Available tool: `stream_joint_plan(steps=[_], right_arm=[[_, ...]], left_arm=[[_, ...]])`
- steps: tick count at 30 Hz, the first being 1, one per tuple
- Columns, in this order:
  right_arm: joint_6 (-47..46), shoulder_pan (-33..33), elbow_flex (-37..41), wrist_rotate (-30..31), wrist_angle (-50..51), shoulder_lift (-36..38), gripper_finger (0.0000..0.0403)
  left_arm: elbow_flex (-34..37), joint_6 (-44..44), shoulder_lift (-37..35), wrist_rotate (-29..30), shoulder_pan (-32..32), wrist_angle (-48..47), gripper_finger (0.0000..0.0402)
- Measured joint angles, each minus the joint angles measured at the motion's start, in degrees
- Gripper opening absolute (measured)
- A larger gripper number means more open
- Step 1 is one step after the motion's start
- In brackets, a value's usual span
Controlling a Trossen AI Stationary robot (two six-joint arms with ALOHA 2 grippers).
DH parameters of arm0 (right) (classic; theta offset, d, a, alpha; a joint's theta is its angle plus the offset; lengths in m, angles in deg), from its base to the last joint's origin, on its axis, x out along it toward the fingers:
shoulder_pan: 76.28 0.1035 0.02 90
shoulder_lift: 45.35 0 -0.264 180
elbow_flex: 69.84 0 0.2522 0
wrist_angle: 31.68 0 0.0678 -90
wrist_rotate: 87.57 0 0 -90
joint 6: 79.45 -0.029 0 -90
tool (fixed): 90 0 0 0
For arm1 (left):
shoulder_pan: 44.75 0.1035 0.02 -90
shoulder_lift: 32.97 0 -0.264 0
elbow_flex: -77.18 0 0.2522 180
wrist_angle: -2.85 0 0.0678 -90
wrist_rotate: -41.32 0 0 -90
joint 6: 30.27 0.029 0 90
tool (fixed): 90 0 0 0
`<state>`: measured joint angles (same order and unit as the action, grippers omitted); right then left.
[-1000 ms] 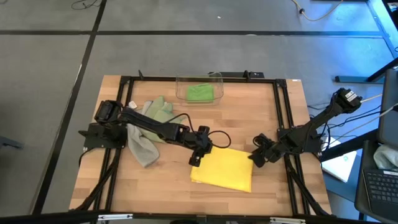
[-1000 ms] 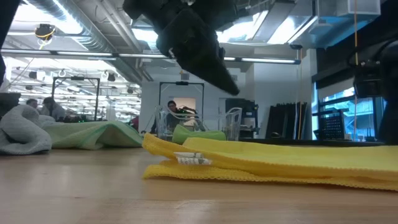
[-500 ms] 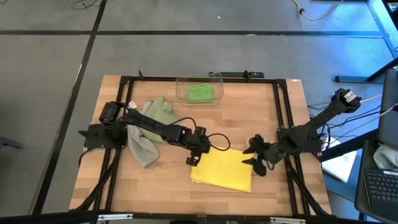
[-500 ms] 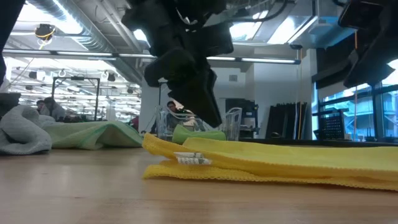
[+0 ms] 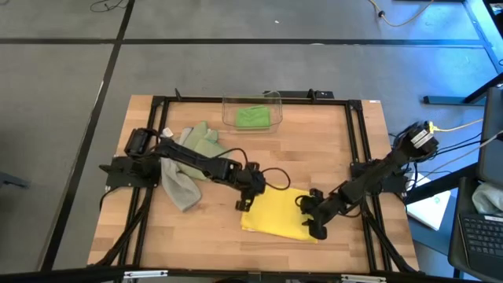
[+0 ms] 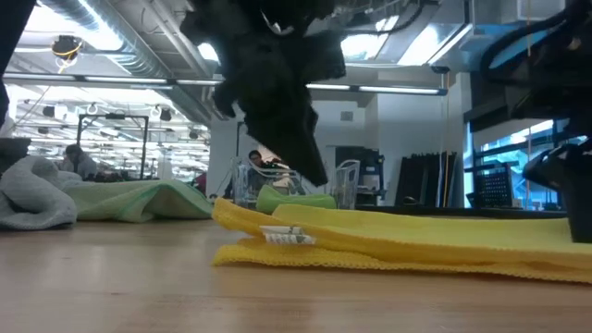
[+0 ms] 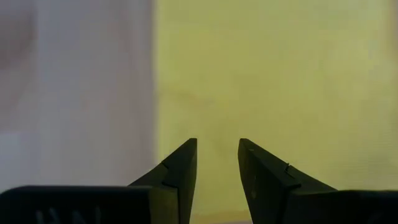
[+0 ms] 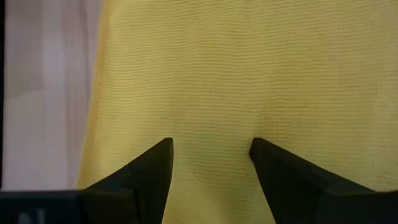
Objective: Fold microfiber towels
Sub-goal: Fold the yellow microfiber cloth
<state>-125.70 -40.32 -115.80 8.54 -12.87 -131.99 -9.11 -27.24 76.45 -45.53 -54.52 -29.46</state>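
1. The table (image 5: 346,157) carries all the work; we count four cloths on it, and we judge the yellow towel (image 5: 284,212), lying half-folded near the front edge at the middle, to be the one in hand.
2. The grey towel (image 5: 179,187) and the pale sage towel (image 5: 201,141) lie heaped at the left, touching each other and unfolded; the bright green towel (image 5: 253,117) sits in the clear bin (image 5: 271,98) at the far side.
3. The left gripper (image 5: 244,202) hangs over the yellow towel's left edge, fingers apart and empty; the right gripper (image 5: 312,224) sits low over its near right corner, fingers wider apart, holding nothing we can see.
4. The next move, as we judge it, calls for both grippers to pinch opposite edges and carry one across for a further fold.
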Motion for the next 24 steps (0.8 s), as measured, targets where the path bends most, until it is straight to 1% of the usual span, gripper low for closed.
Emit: stream_joint_plan(steps=[4, 8, 11, 13, 18, 24], right_arm=[[0.5, -0.1, 0.2, 0.1, 2.4, -0.2, 0.0225], [4.1, -0.6, 0.1, 0.8, 5.6, -0.1, 0.0225], [7.1, -1.5, 0.1, 3.2, 6.8, -0.1, 0.0225], [9.5, -2.4, 0.2, 4.2, 7.0, -0.2, 0.0225], [13.5, -5.9, 0.3, 7.4, 8.8, -0.3, 0.0225], [18.9, -12.5, 0.2, 8.9, 9.5, -0.3, 0.0226]], left_arm=[[1.7, -2.1, 0.5, -1.2, -2.1, 1.7, 0.0110], [4.0, -4.7, 1.3, -1.2, -3.0, 2.3, 0.0110], [5.8, -7.4, 1.5, -1.2, -3.5, 2.0, 0.0110], [6.7, -8.8, 1.8, -1.2, -3.8, 4.5, 0.0110], [7.6, -10.1, 1.8, -1.3, -5.2, 6.6, 0.0110], [7.6, -10.3, 1.8, -1.4, -6.9, 9.3, 0.0110]])
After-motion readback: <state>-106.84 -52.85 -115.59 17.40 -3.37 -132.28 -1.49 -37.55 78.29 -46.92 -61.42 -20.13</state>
